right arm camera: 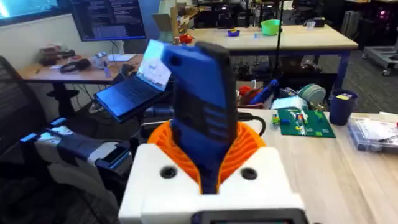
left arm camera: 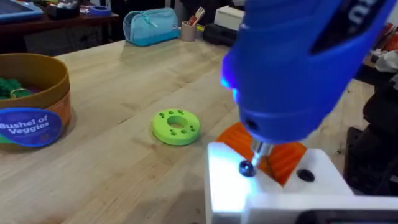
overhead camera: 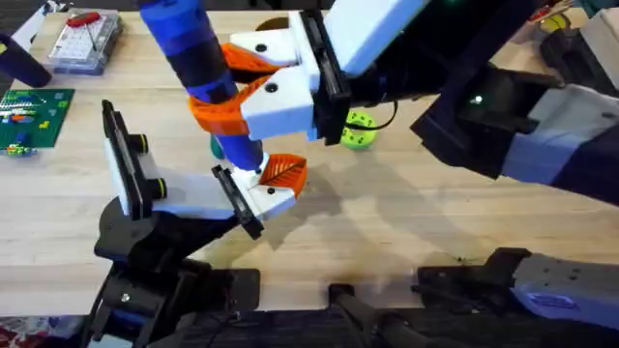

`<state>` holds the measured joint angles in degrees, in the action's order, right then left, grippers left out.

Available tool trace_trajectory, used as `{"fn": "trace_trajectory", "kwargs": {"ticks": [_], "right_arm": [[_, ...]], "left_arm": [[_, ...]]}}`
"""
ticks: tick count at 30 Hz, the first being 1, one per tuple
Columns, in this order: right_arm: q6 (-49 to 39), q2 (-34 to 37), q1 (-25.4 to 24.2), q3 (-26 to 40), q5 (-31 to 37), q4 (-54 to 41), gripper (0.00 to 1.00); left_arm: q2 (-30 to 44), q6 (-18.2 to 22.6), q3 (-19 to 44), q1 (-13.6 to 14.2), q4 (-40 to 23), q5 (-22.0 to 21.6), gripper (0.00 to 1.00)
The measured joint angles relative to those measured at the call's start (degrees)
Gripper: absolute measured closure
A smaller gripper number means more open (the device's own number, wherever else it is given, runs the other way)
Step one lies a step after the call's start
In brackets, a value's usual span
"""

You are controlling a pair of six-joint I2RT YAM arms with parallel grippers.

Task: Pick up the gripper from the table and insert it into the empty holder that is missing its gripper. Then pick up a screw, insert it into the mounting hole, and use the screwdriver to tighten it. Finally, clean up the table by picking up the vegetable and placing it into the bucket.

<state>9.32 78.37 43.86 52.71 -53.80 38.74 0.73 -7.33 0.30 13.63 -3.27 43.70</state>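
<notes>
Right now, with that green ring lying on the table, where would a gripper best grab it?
By its outer rim, coming straight down from above. The ring lies flat on the table, so its sides probably sit too low for a sideways approach, and its round edge offers two opposite faces to pinch. One finger in the centre hole might also work.

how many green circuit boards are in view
1: a circuit board at the table's far left, also seen from the right wrist. The arms may hide others.
</notes>
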Motion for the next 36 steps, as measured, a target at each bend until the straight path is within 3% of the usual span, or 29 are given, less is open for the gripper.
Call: {"fn": "trace_trajectory", "kwargs": {"ticks": [36], "right_arm": [[-1.73, 0.02, -0.07, -0.15, 1.51, -0.68, 0.916]], "left_arm": [[0.00, 0.00, 0.00, 0.00, 0.00, -0.02, 0.984]]}}
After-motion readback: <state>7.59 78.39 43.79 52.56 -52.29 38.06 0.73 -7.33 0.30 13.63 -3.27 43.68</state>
